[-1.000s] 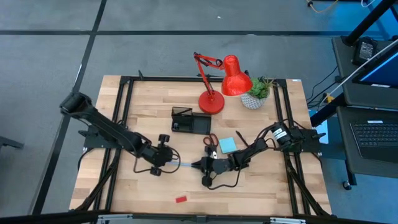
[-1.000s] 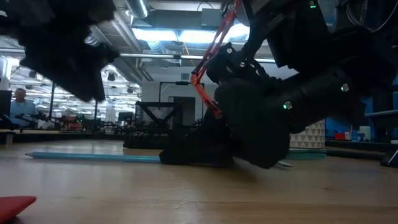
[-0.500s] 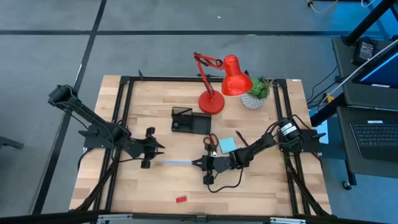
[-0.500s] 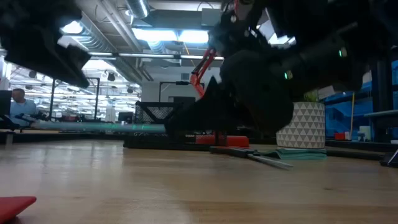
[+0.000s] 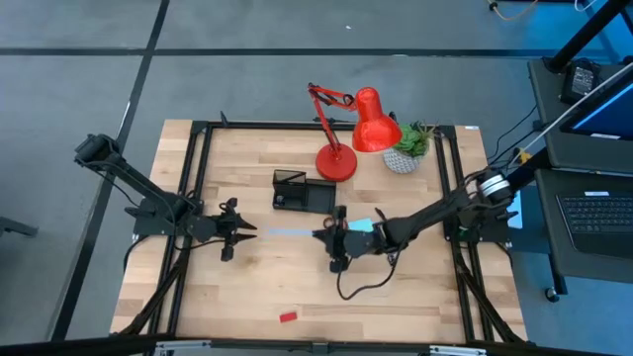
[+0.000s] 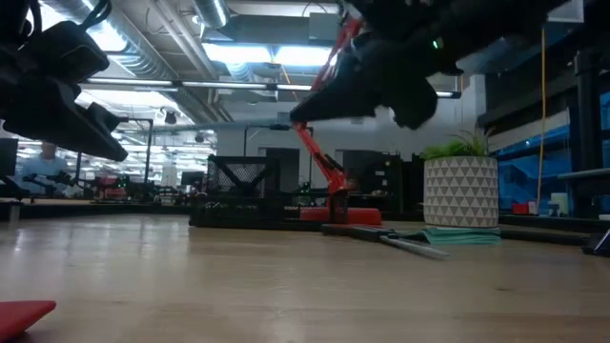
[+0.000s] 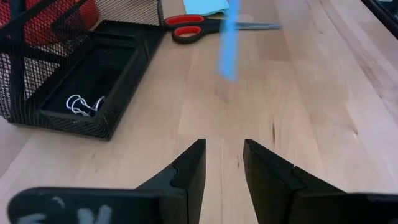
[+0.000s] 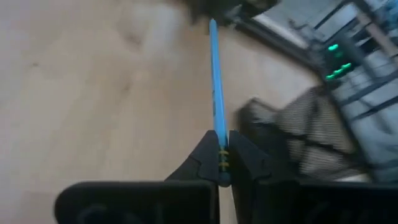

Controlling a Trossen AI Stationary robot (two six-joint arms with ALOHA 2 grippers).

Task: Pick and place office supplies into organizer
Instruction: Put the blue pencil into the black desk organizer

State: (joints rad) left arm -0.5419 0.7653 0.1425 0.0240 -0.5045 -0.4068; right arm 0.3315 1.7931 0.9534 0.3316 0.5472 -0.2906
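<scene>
The right gripper (image 8: 219,163) clamps one end of a slim light-blue plastic pen (image 8: 216,81), held clear above the wooden table (image 5: 415,297) — its free end reaching straight out from the fingertips, beside the low black mesh organizer tray (image 5: 302,192). The left gripper (image 7: 222,163) hangs empty, fingers parted, pointing toward the pen. Red-handled scissors (image 7: 211,26) lie beyond the pen, near the tray.
</scene>
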